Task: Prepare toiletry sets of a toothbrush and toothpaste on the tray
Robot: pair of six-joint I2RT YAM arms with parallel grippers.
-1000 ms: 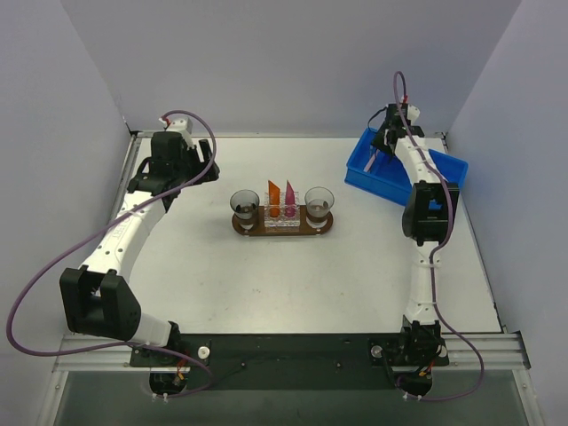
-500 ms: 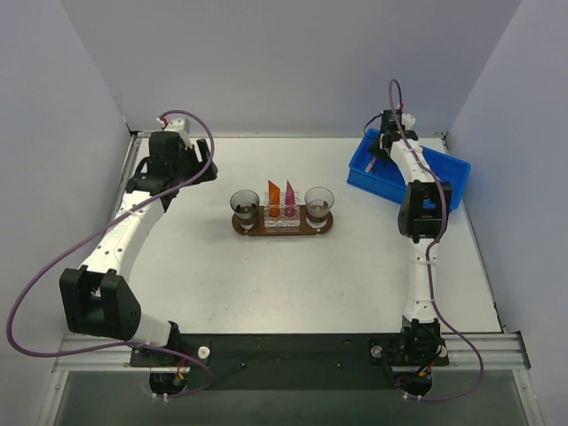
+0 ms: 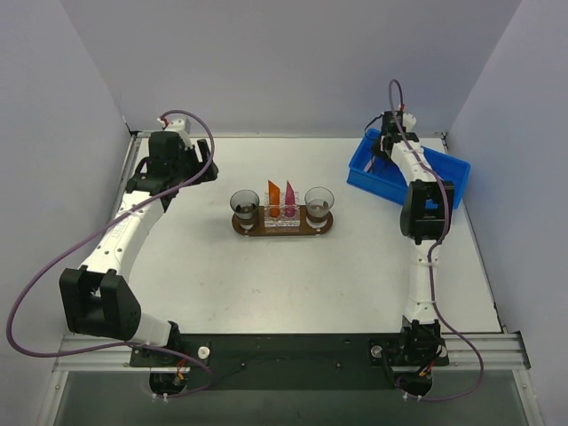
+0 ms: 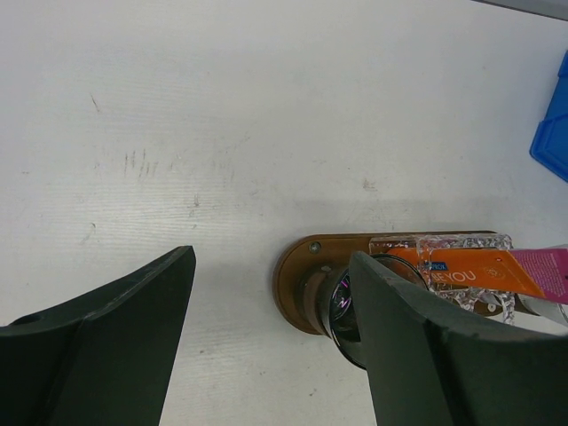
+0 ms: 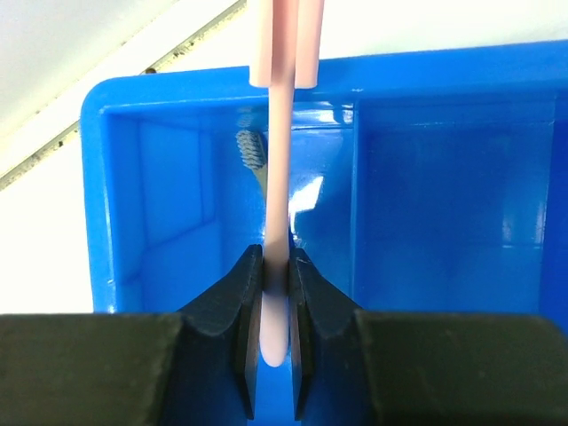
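The dark-brown tray (image 3: 327,225) lies mid-table with the orange toothpaste tube (image 3: 274,196) and the magenta toothpaste tube (image 3: 289,201) upright in a clear holder at its middle. My right gripper (image 3: 382,156) is inside the blue bin (image 3: 446,169), shut on the pale-pink toothbrush (image 5: 278,177), which rises straight up from between its fingers (image 5: 275,277). My left gripper (image 3: 201,170) is open and empty at the far left, well clear of the tray. In the left wrist view it (image 4: 272,259) frames the tray's end (image 4: 296,277) and the orange tube (image 4: 461,265).
Two dark glass cups (image 3: 245,206) (image 3: 319,203) stand on the tray, one at each end. A bristled brush head (image 5: 253,153) lies in the bin behind the held stick. The bin's walls (image 5: 177,99) closely surround my right gripper.
My right wrist has lowered a little into the blue bin. The left arm and the tray's contents have not moved.
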